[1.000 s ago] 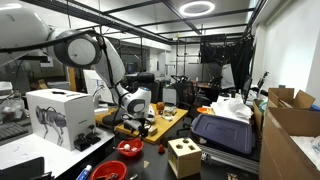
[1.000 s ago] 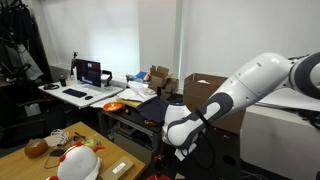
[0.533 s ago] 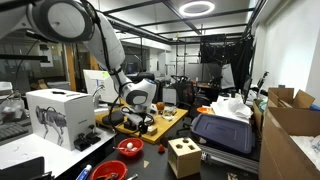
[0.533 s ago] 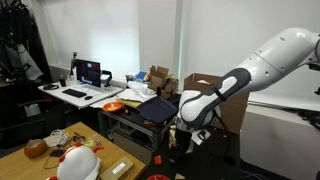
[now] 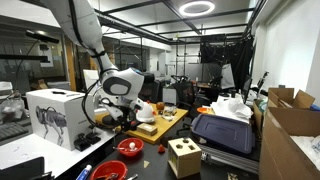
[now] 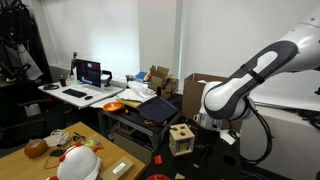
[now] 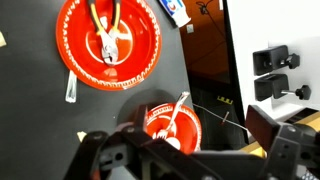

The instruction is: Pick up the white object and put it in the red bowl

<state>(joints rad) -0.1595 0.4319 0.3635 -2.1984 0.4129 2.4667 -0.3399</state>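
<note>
The small red bowl (image 7: pixel 172 124) lies beyond my gripper (image 7: pixel 185 160) in the wrist view. A pale fork-like utensil (image 7: pixel 176 105) leans in it, with a white lump (image 7: pixel 173 142) at its lower end. The gripper's dark fingers (image 7: pixel 285 140) stand wide apart at the bottom of that view, with nothing between them. In an exterior view the gripper (image 5: pixel 122 118) hangs high up and off to the side of the red bowl (image 5: pixel 130 148). In an exterior view the arm (image 6: pixel 225 100) hides the gripper.
A wide red plate (image 7: pixel 108 40) with utensils lies beside the bowl on the black mat; it also shows in an exterior view (image 5: pixel 108 172). The tan wooden cube with holes (image 5: pixel 183 157) stands nearby. A wooden board (image 5: pixel 150 125) and a white box (image 5: pixel 55 115) flank the arm.
The arm has swung up and the gripper has moved away from over the red bowl.
</note>
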